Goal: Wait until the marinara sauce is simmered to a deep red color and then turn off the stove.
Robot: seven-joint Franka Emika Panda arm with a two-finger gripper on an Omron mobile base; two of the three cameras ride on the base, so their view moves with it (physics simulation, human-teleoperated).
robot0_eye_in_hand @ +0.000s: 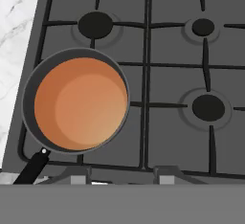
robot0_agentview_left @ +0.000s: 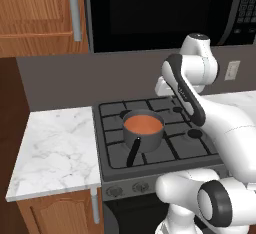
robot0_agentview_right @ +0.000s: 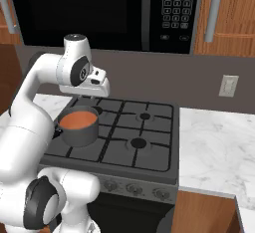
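The marinara sauce (robot0_agentview_left: 143, 124) (robot0_agentview_right: 78, 120) (robot0_eye_in_hand: 81, 104) is a flat orange-red disc in a small dark saucepan with a black handle (robot0_agentview_left: 134, 153). The pan sits on the front left burner of the stove (robot0_agentview_left: 185, 145) (robot0_agentview_right: 144, 142) (robot0_eye_in_hand: 172, 84). Small knobs (robot0_agentview_right: 133, 189) (robot0_agentview_left: 115, 191) line the stove's front panel. My gripper (robot0_eye_in_hand: 122, 177) (robot0_agentview_right: 93, 96) hovers above the back of the cooktop, looking down on the grates. Its fingertips (robot0_eye_in_hand: 79, 175) stand apart with nothing between them, so it is open.
A black microwave (robot0_agentview_left: 160, 13) (robot0_agentview_right: 99, 8) hangs above the stove. Marble counters flank it on the left (robot0_agentview_left: 55, 148) and right (robot0_agentview_right: 214, 147). A wall outlet (robot0_agentview_right: 228, 85) sits on the grey backsplash, and wooden cabinets (robot0_agentview_left: 35, 8) hang above.
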